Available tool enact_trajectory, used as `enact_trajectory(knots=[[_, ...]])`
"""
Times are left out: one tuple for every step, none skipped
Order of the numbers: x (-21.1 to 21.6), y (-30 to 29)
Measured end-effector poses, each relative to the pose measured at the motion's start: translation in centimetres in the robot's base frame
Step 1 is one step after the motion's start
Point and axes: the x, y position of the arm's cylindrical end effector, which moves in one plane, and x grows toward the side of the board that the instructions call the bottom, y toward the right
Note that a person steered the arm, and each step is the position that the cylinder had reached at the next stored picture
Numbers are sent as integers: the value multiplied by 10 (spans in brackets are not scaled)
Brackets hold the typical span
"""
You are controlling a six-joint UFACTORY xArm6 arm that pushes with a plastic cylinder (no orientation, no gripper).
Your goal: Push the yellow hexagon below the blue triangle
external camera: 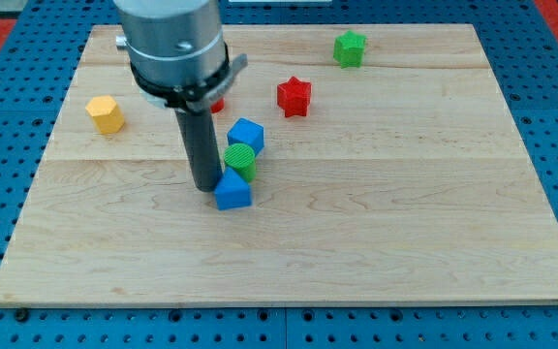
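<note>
My tip (pixel 204 186) is seen touching blue triangle (pixel 232 191) at its 9 o'clock; no jaws on rod, nothing held. Yellow hexagon (pixel 106 114) sits well apart, approx. 10 o'clock of triangle. Green cylinder (pixel 240 160) & blue cube (pixel 246 135) are stacked up at triangle's 12.

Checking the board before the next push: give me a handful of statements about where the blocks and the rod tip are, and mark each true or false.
1. My tip is right beside the blue triangle, on its left in the view. True.
2. The yellow hexagon already lies below the blue triangle. False: it sits far off toward the view's upper left.
3. The green cylinder lies between the blue triangle and the blue cube. True.
4. The red star touches the green star. False: they are well apart.
5. The green star is nearest the view's top. True.
</note>
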Motion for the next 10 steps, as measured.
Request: enact_trajectory(knots=[[7, 7], [4, -12], [-60, -23], [-86, -21], [-100, -56], [-115, -65], [-127, -81], [-158, -154], [-122, -159], [-59, -121]])
